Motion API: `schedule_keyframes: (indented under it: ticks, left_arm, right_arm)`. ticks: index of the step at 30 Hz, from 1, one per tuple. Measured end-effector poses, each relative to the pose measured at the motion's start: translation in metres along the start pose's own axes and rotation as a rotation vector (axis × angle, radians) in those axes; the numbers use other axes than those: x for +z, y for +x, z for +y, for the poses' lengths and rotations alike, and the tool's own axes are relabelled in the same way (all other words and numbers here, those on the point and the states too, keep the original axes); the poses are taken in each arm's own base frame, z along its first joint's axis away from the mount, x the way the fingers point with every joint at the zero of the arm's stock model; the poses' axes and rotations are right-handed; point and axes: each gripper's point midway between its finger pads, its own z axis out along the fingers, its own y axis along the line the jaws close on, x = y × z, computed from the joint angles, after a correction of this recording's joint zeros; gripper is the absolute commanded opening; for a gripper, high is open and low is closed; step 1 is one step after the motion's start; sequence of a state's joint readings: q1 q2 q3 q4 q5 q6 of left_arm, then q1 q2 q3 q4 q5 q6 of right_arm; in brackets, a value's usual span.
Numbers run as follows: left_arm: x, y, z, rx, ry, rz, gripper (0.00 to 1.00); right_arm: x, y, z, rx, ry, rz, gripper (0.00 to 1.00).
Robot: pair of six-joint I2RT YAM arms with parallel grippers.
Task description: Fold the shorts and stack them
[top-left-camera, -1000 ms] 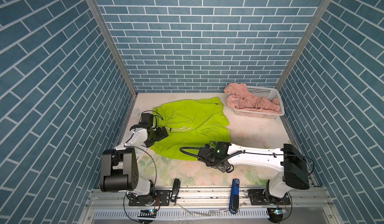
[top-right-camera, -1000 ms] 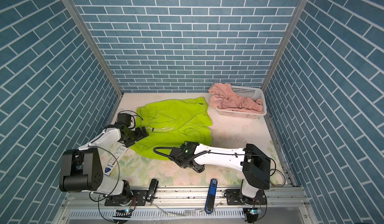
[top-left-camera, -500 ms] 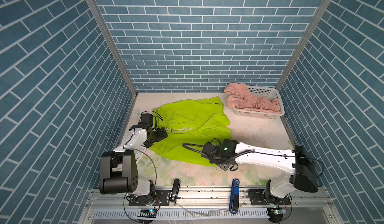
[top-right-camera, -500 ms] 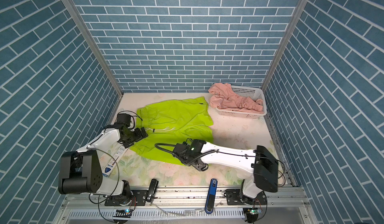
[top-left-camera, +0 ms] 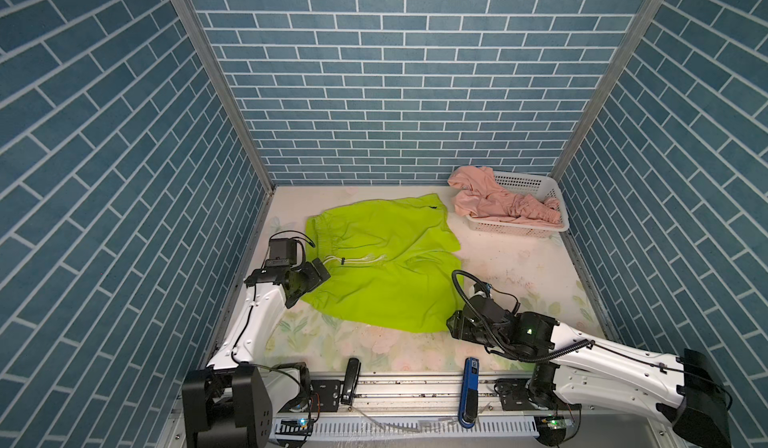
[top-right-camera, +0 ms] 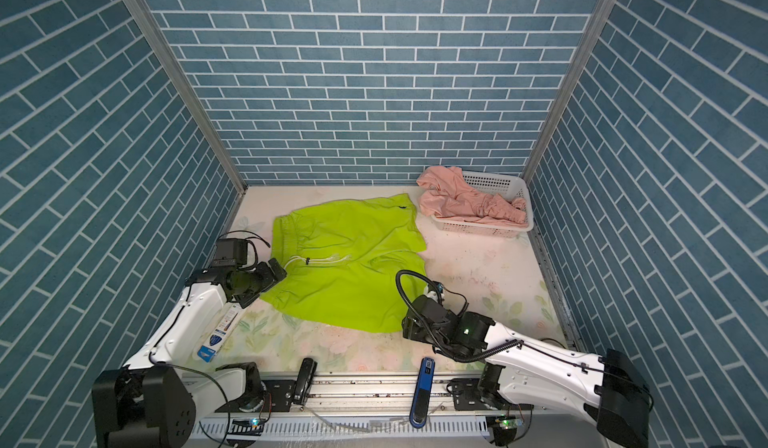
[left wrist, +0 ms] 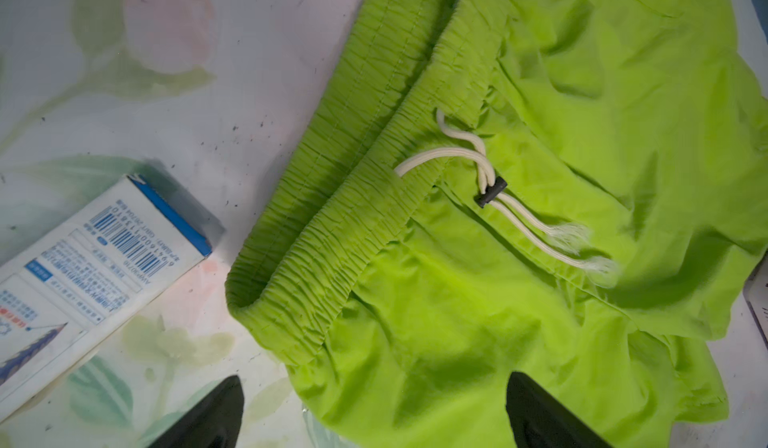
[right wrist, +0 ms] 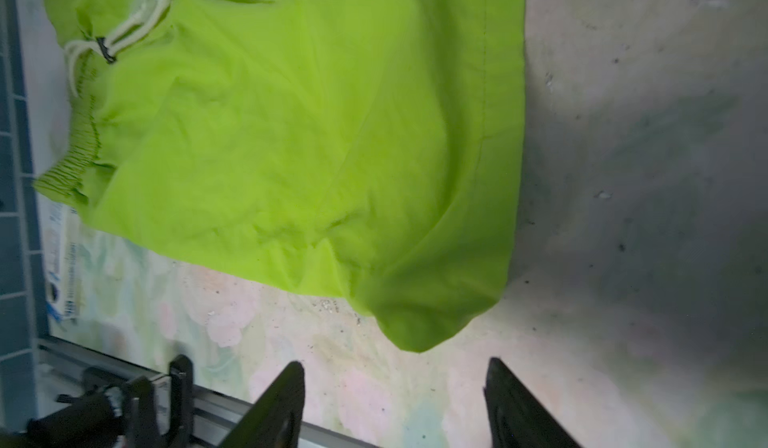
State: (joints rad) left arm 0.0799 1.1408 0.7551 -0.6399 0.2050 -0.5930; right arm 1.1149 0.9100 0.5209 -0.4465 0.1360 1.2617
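The lime-green shorts lie spread on the table, waistband at the left, with the white drawstring on top. The salmon-pink shorts lie crumpled in the white basket at the back right. My left gripper stands open over the near waistband corner, its fingers astride the cloth. My right gripper is open just off the near right hem corner, with only bare table between its fingers.
A white and blue barcode box lies under the left arm. A black tool and a blue tool rest on the front rail. Brick walls close in three sides.
My right gripper has gone from shut to open, letting go of the green shorts' near hem, and has stayed by the hem corner. The left arm has drawn back toward the front, its gripper rising a little.
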Motion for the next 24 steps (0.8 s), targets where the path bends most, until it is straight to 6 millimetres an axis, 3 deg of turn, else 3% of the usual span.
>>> schedule_keyframes:
  ticks: [5, 10, 14, 19, 24]
  left_arm:
    - [0.005, 0.006, 0.007, -0.024, -0.006, 0.019, 1.0]
    - [0.008, 0.011, 0.008, -0.05, 0.011, 0.041, 1.0]
    - [0.012, 0.014, 0.008, -0.053, 0.028, 0.047, 1.0]
    - [0.021, 0.028, 0.013, -0.071, 0.034, 0.086, 1.0]
    - [0.02, 0.028, 0.012, -0.08, 0.05, 0.083, 1.0]
  right_arm:
    - [0.009, 0.004, 0.01, 0.179, -0.143, -0.008, 0.71]
    - [0.034, 0.027, -0.007, 0.291, -0.145, 0.032, 0.72]
    - [0.041, 0.033, 0.013, 0.311, -0.18, 0.042, 0.72]
    - [0.048, 0.025, 0.018, 0.36, -0.192, -0.024, 0.72]
    - [0.048, 0.011, 0.003, 0.39, -0.138, -0.119, 0.71]
